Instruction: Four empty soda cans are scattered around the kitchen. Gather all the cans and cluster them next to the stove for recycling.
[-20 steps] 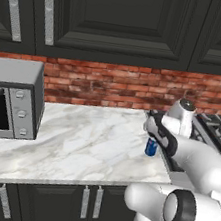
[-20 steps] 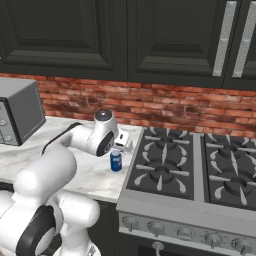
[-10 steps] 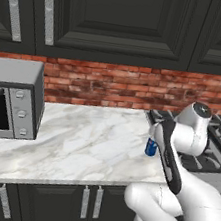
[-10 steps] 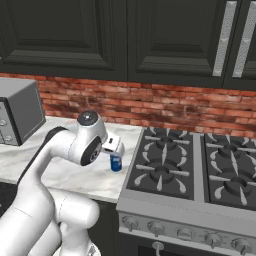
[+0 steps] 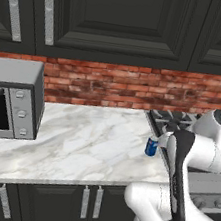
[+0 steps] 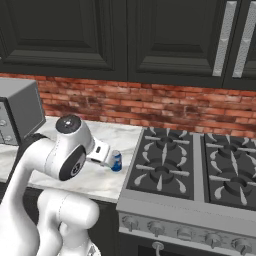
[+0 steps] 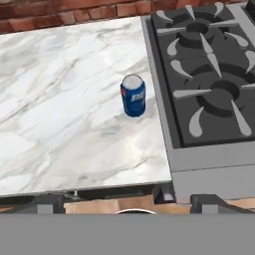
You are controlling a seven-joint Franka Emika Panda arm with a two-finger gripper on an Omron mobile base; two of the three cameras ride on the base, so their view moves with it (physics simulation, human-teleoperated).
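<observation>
On the white marble counter (image 5: 76, 147), seen from the left base camera, a small blue soda can (image 5: 151, 146) with a silver top stands upright near the counter's right end, just beside the stove (image 5: 182, 120). The counter is smooth, veined with grey. A boxy grey microwave (image 5: 10, 99) sits at the far left, well apart from the can. Behind runs a rough red brick wall (image 5: 116, 85), with dark panelled cabinets (image 5: 121, 23) above. The robot's white arm (image 5: 198, 146) bends in front of the stove, close to the can.

From the right base camera, the same can (image 6: 116, 161) stands at the counter edge beside the stainless steel stove (image 6: 195, 200), whose black burner grates spread like stars. The rounded white arm (image 6: 65, 152) draws back from the can.

From the hand camera, looking down, the cylindrical can (image 7: 133, 95) stands alone on the marble (image 7: 60, 119), a little left of the stove's (image 7: 209, 84) metal rim. The gripper (image 7: 127, 203) is spread wide, its two dark fingertips (image 7: 47, 203) far apart at the lower edge, holding nothing.
</observation>
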